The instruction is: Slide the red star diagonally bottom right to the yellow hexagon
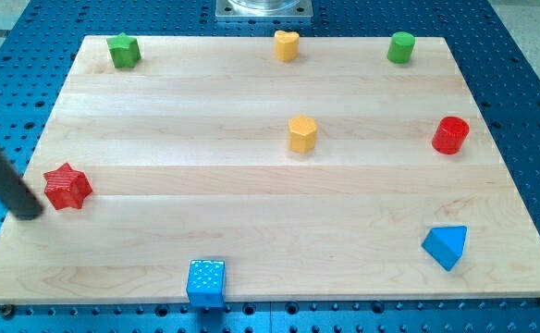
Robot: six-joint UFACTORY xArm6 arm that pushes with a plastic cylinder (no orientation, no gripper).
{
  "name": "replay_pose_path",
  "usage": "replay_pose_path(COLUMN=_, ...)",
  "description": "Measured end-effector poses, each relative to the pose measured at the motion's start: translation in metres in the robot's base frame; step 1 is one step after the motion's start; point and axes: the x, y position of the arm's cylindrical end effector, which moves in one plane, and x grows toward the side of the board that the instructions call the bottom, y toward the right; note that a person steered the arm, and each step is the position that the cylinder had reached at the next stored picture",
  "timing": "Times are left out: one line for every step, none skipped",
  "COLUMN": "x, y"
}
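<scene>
The red star [67, 186] lies near the board's left edge, at mid height. The yellow hexagon [302, 134] stands near the middle of the board, far to the star's right and slightly higher. My tip [30, 214] is the lower end of the dark rod coming in from the view's left; it sits just left of and a little below the red star, close to it, and I cannot tell whether it touches.
A green star [123, 50], a yellow heart [287, 44] and a green cylinder [400, 47] line the top edge. A red cylinder [450, 135] is at the right, a blue triangle [447, 246] at bottom right, a blue cube [205, 281] at the bottom edge.
</scene>
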Motion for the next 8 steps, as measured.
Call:
replay_pose_path(x=-0.026, y=0.043)
replay_pose_path(x=-0.030, y=0.069)
replay_pose_path(x=-0.030, y=0.046)
replay_pose_path(x=-0.060, y=0.042)
replay_pose_path(x=-0.073, y=0.112)
replay_pose_path(x=-0.059, y=0.184)
replay_pose_path(x=-0.039, y=0.159)
replay_pose_path(x=-0.023, y=0.156)
